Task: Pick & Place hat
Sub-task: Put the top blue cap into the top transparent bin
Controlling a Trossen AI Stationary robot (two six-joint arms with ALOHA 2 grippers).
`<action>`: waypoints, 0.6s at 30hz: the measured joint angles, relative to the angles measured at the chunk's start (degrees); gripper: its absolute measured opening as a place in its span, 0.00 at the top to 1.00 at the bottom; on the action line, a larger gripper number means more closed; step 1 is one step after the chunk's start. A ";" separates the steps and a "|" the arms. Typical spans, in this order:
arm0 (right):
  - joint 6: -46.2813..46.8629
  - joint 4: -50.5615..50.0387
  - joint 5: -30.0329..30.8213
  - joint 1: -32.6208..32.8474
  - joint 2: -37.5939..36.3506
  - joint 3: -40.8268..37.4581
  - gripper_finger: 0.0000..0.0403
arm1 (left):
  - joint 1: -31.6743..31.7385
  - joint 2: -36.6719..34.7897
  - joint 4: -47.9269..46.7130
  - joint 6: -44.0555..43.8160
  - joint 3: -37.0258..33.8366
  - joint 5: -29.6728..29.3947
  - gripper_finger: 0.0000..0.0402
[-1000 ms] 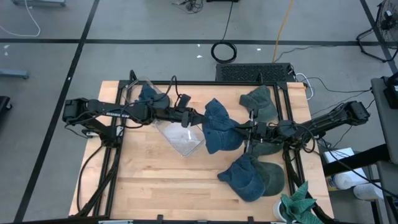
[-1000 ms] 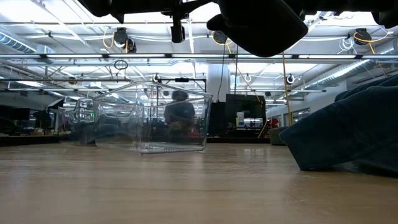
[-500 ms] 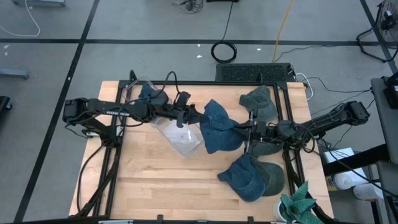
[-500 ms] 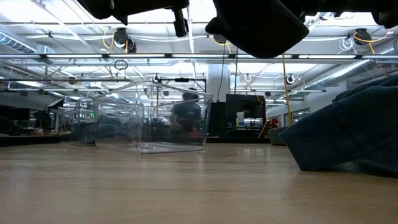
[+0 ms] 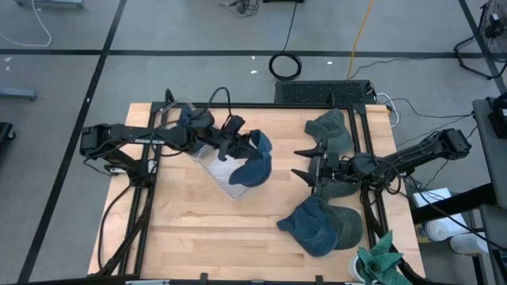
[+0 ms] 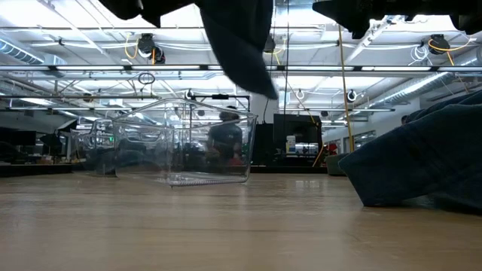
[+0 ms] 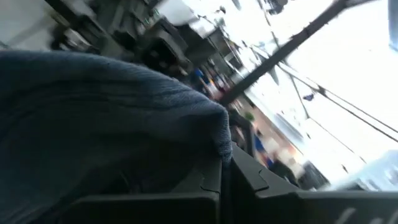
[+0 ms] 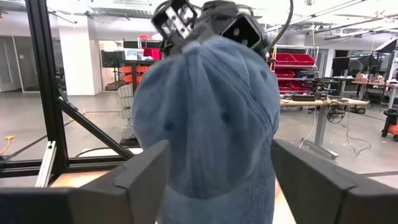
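A blue hat [image 5: 253, 161] hangs from my left gripper [image 5: 238, 147], which is shut on it, above the clear container [image 5: 230, 176]. In the low view the hat [image 6: 241, 41] dangles over the container [image 6: 184, 143]. My right gripper [image 5: 303, 163] stands open to the hat's right and holds nothing. In the right wrist view its fingers [image 8: 146, 171] stand on either side of the hat [image 8: 208, 118], which hangs farther off. My left gripper pinches an edge of the hat's cloth [image 7: 219, 140] between its two shut fingers; which part of the hat that is, I cannot tell. The fingers come about level from the table's left. The hat hangs below them [image 8: 205, 46], clear of the table and the container.
Another blue hat [image 5: 190, 120] lies by a second clear container [image 5: 168, 117] at the far left. A green hat [image 5: 333, 131] lies at the far right. A blue hat [image 5: 311, 226] and a dark green one [image 5: 346, 227] lie near right, with a green plant in a white pot at the corner.
My left gripper has shut on the hat and my right gripper has opened and let it go. The hat, stretched between both grippers before, has swung toward the table's left and now hangs under my left gripper over the container. My left gripper has turned.
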 joint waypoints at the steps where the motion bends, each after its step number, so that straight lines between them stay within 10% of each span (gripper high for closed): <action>1: -0.02 -0.02 0.01 0.00 0.00 0.00 0.30 | 0.39 -0.03 -1.69 0.04 0.91 2.00 0.99; 9: -0.11 -0.03 0.01 0.00 0.00 0.00 0.29 | 2.98 -0.36 -38.22 16.21 14.32 9.82 0.99; 18: -0.13 -0.26 0.01 0.00 0.00 0.00 0.32 | 1.82 -0.45 -82.05 40.11 36.54 -11.22 0.99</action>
